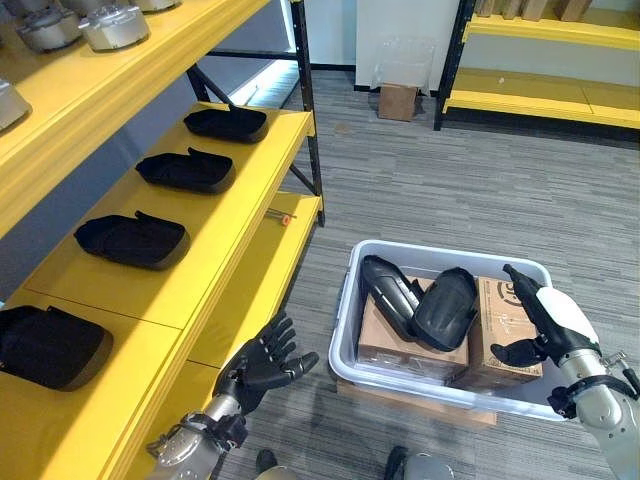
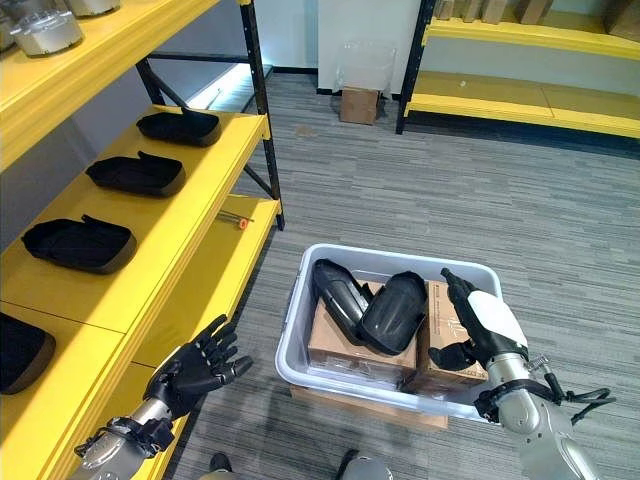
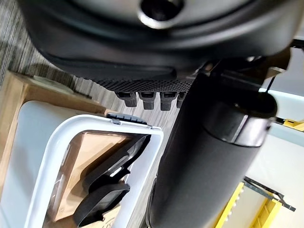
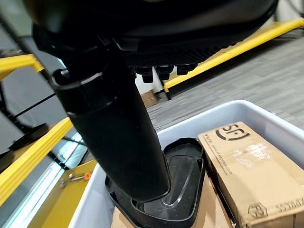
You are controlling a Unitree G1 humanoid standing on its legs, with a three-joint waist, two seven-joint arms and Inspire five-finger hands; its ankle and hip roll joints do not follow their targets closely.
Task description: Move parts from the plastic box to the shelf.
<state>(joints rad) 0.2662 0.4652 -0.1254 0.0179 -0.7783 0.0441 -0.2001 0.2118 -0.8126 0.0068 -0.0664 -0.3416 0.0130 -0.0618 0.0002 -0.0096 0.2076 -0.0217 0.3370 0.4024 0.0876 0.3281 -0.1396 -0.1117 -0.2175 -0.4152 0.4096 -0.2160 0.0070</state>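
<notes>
Left robot hand (image 1: 265, 362): low down by the front edge of the yellow shelf (image 1: 215, 255), over the floor. Its fingers are spread out and loose, and it holds nothing.
Right robot hand (image 1: 545, 320): at the right side of the plastic box (image 1: 345, 325), just over the rim. Its fingers are mostly straight and the thumb sticks out toward the box. It holds nothing.
Plastic box: pale grey, on the grey floor (image 1: 480, 190) between the two robot hands. A flat piece of cardboard peeks out from under it.
Parts in the box (image 1: 420, 300): two black curved shells lie side by side, touching, on top of a brown cardboard box (image 1: 400, 335).
Second cardboard box (image 1: 505, 330): it sits in the right end of the plastic box, just beside the black parts and close to the right robot hand.
Parts on the shelf (image 1: 135, 240): four black parts lie in a row on the yellow shelf, well apart from each other, going from near to far.
Small orange thing (image 1: 286, 218): on the lower shelf board, near the black post.
Top shelf: silver metal parts (image 1: 112, 25) stand on it.
Far away: a small brown box (image 1: 397, 101) stands on the floor by the wall, near another yellow shelf (image 1: 540, 95).
</notes>
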